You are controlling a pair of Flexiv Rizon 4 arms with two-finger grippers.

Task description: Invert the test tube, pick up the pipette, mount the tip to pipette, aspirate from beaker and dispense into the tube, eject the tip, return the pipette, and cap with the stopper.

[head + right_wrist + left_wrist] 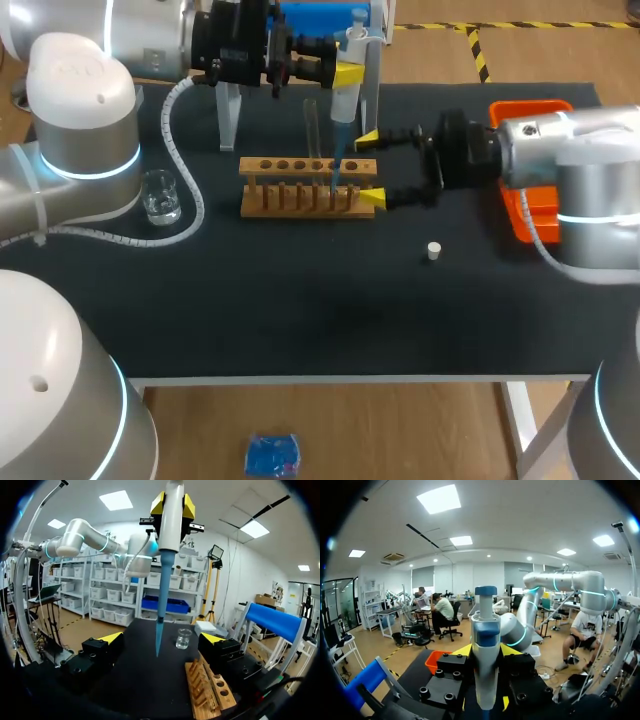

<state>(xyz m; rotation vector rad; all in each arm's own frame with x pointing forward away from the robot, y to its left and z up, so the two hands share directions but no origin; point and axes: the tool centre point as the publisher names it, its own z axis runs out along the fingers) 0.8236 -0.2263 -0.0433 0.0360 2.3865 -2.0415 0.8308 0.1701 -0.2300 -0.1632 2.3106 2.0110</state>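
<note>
The pipette (343, 95), judged light, stiff and best gripped at its barrel, was clamped by the left fingers (349, 73) above the rack (262, 166). The right fingers (368, 140) were spread apart at the rack's end

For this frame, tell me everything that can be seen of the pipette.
The pipette has a white, plastic-looking barrel with a blue plunger cap on top and a long translucent blue tip mounted below. It hangs upright, tip down, clamped from two sides between the yellow fingers of the left pincer. The tip ends over the wooden rack, toward the end nearest the right arm. Whether it touches anything there cannot be told.
</note>
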